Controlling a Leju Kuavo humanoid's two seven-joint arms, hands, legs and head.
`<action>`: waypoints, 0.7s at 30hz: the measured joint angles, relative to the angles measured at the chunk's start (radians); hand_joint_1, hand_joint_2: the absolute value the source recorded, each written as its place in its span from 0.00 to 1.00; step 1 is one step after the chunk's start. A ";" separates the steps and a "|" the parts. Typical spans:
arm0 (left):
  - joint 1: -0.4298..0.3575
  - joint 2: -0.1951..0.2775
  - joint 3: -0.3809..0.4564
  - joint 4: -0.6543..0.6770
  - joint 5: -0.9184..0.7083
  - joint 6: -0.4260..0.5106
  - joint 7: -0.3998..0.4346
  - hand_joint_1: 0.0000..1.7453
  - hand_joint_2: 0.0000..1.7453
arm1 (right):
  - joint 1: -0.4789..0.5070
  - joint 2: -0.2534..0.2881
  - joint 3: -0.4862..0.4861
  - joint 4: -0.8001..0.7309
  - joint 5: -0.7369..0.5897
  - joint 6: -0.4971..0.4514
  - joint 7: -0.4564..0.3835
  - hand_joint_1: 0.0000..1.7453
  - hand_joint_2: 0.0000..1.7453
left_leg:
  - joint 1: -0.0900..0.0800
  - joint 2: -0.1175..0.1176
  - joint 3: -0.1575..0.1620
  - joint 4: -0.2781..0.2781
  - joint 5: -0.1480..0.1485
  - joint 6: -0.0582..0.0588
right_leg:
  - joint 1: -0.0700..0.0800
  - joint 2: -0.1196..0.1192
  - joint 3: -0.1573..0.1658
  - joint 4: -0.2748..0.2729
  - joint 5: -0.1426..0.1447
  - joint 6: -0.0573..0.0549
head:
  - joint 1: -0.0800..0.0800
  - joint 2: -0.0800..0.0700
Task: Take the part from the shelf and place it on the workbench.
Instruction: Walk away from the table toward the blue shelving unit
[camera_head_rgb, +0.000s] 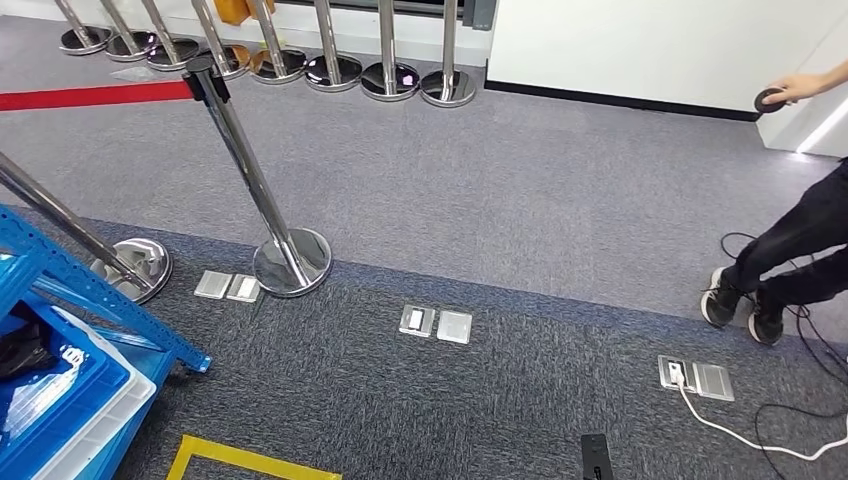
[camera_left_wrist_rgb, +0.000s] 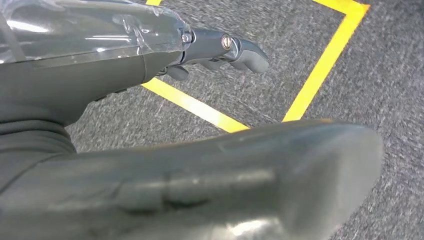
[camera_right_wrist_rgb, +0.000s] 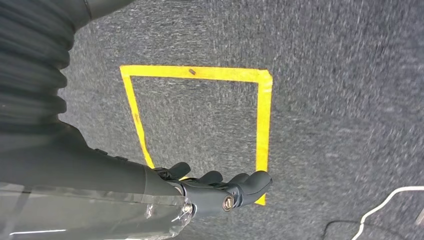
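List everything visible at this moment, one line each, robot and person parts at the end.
shelf frame: one, blue, left edge of head view
bins: at least two, blue, on the shelf
stanchions: about ten, chrome, two near, the rest along the far wall
belt: one, red, far left
floor sockets: three pairs, silver, on grey carpet
tape square: one, yellow, on the carpet
white cable: one, from the right-hand socket
person: one, dark trousers, right edge
left hand: grey, holds nothing
right hand: grey, holds nothing

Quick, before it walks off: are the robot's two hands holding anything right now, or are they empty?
Left hand: holds nothing, fingers open, hanging over the carpet.
Right hand: holds nothing too, fingers open above the yellow tape square.
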 joint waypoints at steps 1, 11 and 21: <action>0.000 0.000 0.000 0.000 -0.002 -0.001 0.001 0.00 0.00 | -0.001 -0.002 -0.002 0.008 0.004 0.000 0.002 0.00 1.00 | 0.001 -0.012 0.000 0.004 -0.003 -0.004 | -0.003 0.010 0.025 -0.066 0.039 0.000 | 0.001 0.000; -0.005 -0.001 0.000 0.000 -0.012 -0.009 0.001 0.00 0.00 | -0.015 -0.013 -0.024 0.061 0.030 -0.001 0.019 0.00 1.00 | 0.007 0.019 -0.091 0.195 -0.101 -0.055 | -0.001 -0.003 0.082 -0.203 0.087 -0.041 | -0.014 0.000; -0.004 -0.001 0.000 0.000 -0.012 -0.014 0.010 0.00 0.00 | -0.027 -0.024 -0.038 0.100 0.051 -0.001 0.021 0.00 1.00 | -0.011 0.089 -0.016 0.024 -0.012 -0.029 | 0.008 -0.097 0.113 -0.209 0.062 -0.023 | -0.014 0.000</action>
